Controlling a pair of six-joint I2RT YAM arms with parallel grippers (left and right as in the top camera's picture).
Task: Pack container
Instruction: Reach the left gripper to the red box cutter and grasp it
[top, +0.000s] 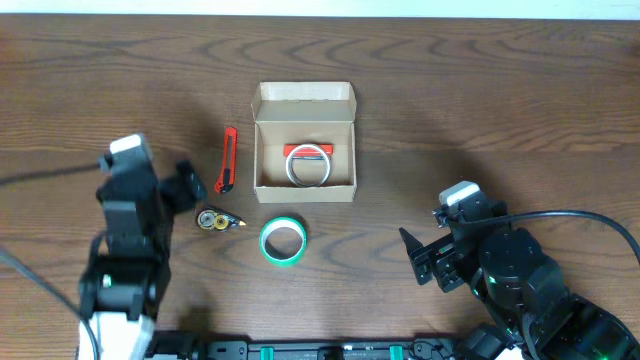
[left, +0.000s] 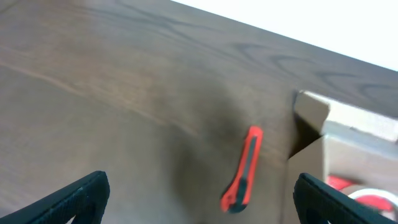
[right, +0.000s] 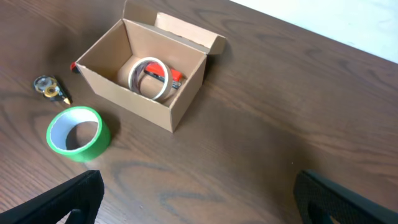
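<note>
The container (top: 305, 194) sits mid-way across the desk (top: 500, 100), slightly toward the far side, mouth up, long axis running left to right; its lid flap, hinged on the far wall, leans back, presumably to keep the mouth free for loading; a pale tape roll (top: 308, 167) lies inside; a green tape roll (top: 283, 241) just near of it and a red cutter (top: 228, 160) just left sit within easy reach; the left gripper (left: 200, 183) and right gripper (right: 198, 180) hover nearer, jaws apart, empty.
</note>
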